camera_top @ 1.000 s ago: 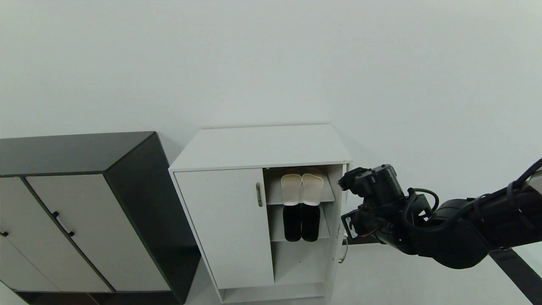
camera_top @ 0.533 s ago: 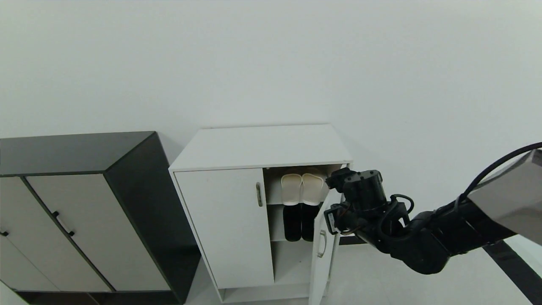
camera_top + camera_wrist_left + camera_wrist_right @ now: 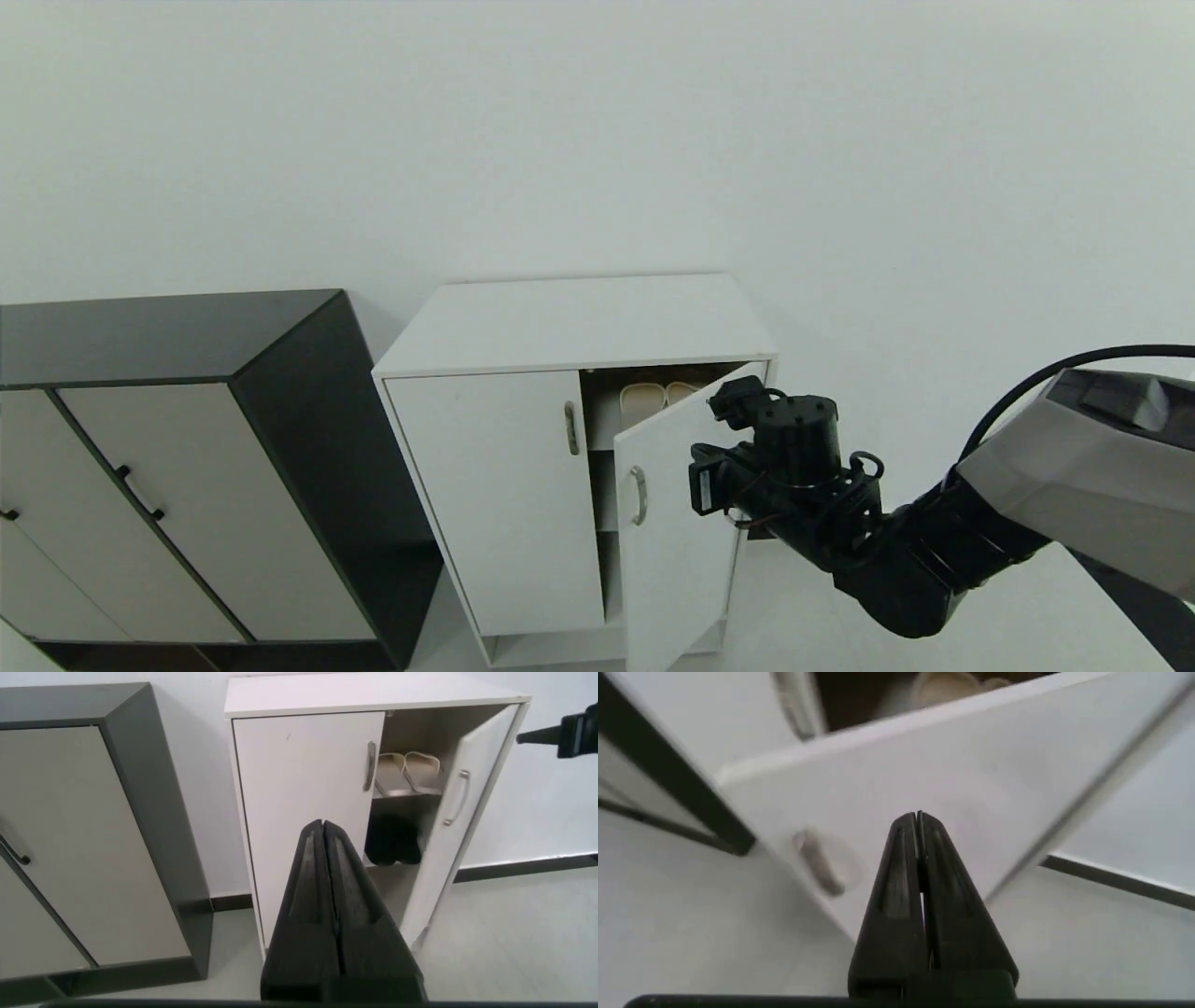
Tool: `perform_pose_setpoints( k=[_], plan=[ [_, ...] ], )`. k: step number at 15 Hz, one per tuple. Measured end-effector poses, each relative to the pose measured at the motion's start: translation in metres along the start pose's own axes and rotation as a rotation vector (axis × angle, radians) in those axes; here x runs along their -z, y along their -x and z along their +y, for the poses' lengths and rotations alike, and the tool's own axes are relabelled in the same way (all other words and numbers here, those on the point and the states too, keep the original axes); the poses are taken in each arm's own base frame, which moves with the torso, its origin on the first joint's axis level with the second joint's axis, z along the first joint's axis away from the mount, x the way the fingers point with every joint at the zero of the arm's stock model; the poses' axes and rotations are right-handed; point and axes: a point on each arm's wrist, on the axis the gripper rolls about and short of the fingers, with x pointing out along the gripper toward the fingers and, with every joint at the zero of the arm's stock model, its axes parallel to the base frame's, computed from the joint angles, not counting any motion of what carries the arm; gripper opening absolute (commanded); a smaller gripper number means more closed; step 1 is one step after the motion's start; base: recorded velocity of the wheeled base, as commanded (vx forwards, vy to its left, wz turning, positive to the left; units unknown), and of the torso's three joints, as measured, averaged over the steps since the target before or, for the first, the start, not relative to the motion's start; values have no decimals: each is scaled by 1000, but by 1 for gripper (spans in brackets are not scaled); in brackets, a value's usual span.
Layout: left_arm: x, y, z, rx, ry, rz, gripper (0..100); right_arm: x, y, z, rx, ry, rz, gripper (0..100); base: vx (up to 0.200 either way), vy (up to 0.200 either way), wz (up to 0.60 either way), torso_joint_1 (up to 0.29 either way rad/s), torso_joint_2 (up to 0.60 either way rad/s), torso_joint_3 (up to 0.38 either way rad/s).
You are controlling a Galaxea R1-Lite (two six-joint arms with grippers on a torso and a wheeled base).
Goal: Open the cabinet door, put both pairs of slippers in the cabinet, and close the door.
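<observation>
The white cabinet (image 3: 569, 322) has its left door closed and its right door (image 3: 681, 523) standing about half open. A white pair of slippers (image 3: 411, 763) lies on the top shelf, and a black pair (image 3: 392, 838) on the shelf below. In the head view only the white slippers' ends (image 3: 653, 399) show above the door. My right gripper (image 3: 726, 399) is shut and empty, with its tips against the outer face of the right door (image 3: 990, 775), on its upper part and just to the right of the handle (image 3: 817, 859). My left gripper (image 3: 322, 831) is shut and empty, held back in front of the cabinet.
A black cabinet with pale doors (image 3: 187, 448) stands close to the left of the white one. A white wall is behind both. A dark baseboard (image 3: 523, 866) runs along the wall to the right, above open pale floor.
The right door has swung from fully open to about half closed. My right gripper has moved left with it against its outer face, and the black slippers are now hidden in the head view.
</observation>
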Motion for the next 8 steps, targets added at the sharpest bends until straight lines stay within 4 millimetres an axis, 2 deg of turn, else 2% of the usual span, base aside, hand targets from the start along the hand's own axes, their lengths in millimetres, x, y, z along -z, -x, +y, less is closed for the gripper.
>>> perform_pose_setpoints(
  k=[4, 8],
  plan=[
    [0, 0, 0, 0, 0, 0, 0, 16, 16, 0, -128, -38, -15, 0, 0, 0, 0, 0, 0, 0],
    [0, 0, 0, 0, 0, 0, 0, 28, 25, 4, -149, -29, 19, 0, 200, 0, 0, -4, 1, 4]
  ],
)
